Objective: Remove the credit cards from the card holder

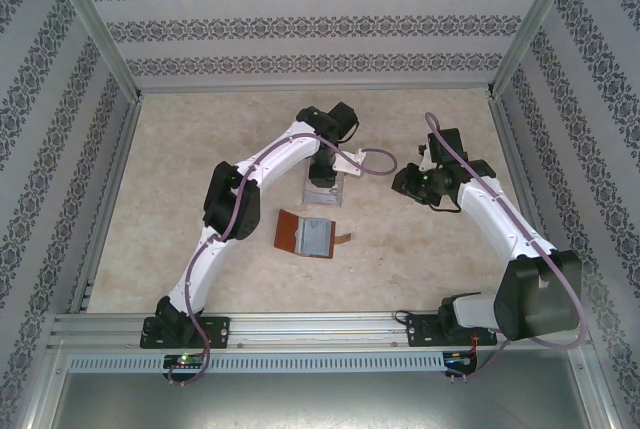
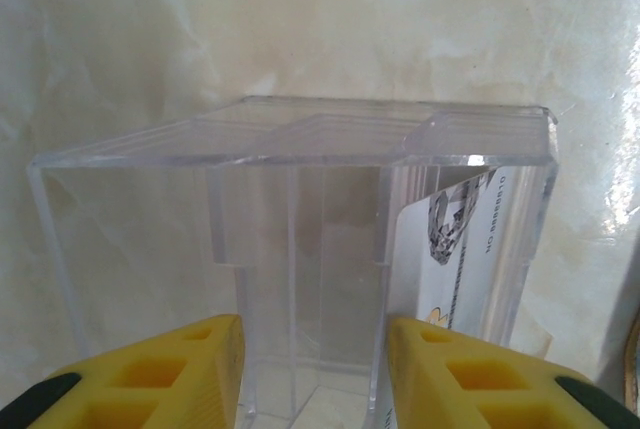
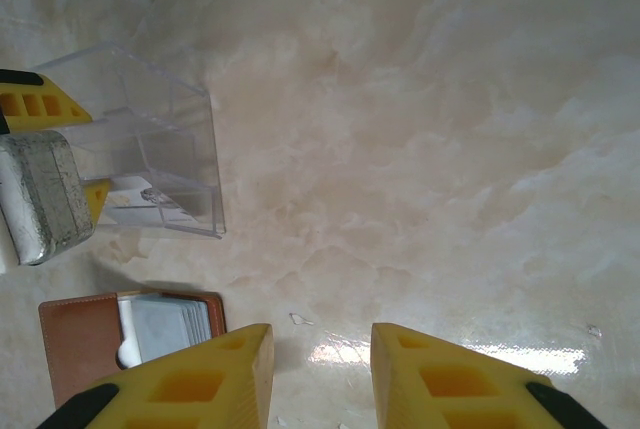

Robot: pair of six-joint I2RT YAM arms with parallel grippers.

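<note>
1. The card holder [image 1: 292, 232] lies opened flat on the desk [image 1: 200, 149] with its grey-blue pocket side up. Its little strap tab [image 1: 343, 240] sticks out toward the right arm's side.
2. Just beyond the card holder, on the side away from the arm bases, stands a clear plastic box [image 1: 322, 192]. One credit card [image 2: 465, 259], pale with dark print, stands on edge in an end compartment of that box. So at least one card is already out of the card holder.
3. The left gripper [image 2: 312, 379] is down at the box, just past the card holder's far edge. Its jaws are spread, with part of the box's inner divider showing between them and no card in the gap. The card stands beside one finger and looks to have been let go.
4. The right gripper [image 3: 320, 369] hovers over bare desk, off to the strap-tab side of the card holder and apart from it. Its jaws stand apart with nothing between them.
5. From the right wrist, the card holder's pockets show a stack of greyish layers [image 3: 170, 327]. These look like more cards left inside, though I cannot tell how many, or where card ends and pocket lining begins.
6. My reading is that the task is partway done, with one card moved and the rest to come. Each remaining card has to be slid out of its pocket, and the light card holder will likely need holding down meanwhile.
</note>
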